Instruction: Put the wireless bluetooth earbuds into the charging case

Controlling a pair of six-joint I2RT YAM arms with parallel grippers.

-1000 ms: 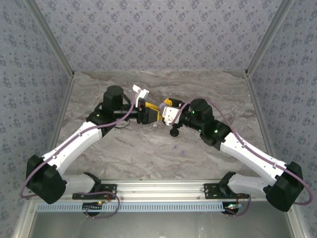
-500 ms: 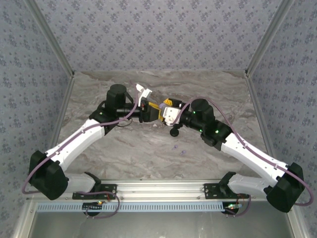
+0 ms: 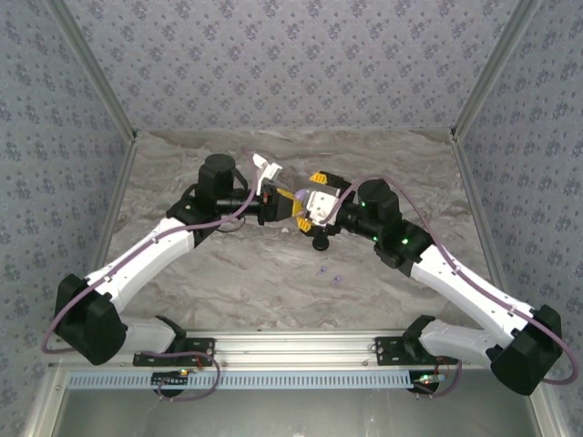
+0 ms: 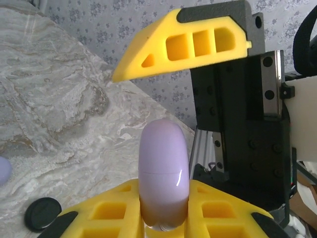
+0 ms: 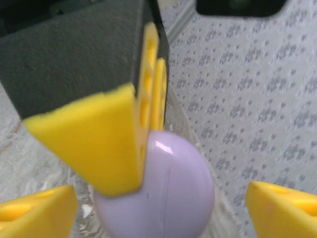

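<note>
A lilac, egg-shaped charging case (image 4: pixel 164 171) is closed and held off the table, with my left gripper (image 4: pixel 163 210) shut on its lower end. In the right wrist view the same case (image 5: pixel 171 201) shows with a left finger (image 5: pixel 94 148) pressed against its side. My right gripper (image 5: pixel 158 215) is open, its yellow fingers standing wide on either side of the case without touching it. From above, the left gripper (image 3: pixel 290 206) and right gripper (image 3: pixel 314 193) meet nose to nose over mid-table. Two tiny lilac earbuds (image 3: pixel 321 270) (image 3: pixel 334 281) lie on the table nearer the bases.
A round black case (image 3: pixel 321 242) sits on the marble table (image 3: pixel 228 282) just below the two grippers, and it is the black case (image 4: pixel 43 214) at the lower left of the left wrist view. A lilac thing (image 4: pixel 2 171) is cut off at that view's left edge. Patterned walls enclose three sides.
My left gripper has closed on the lilac case. My right gripper has opened and let go of it. Both wrists shifted slightly right.
</note>
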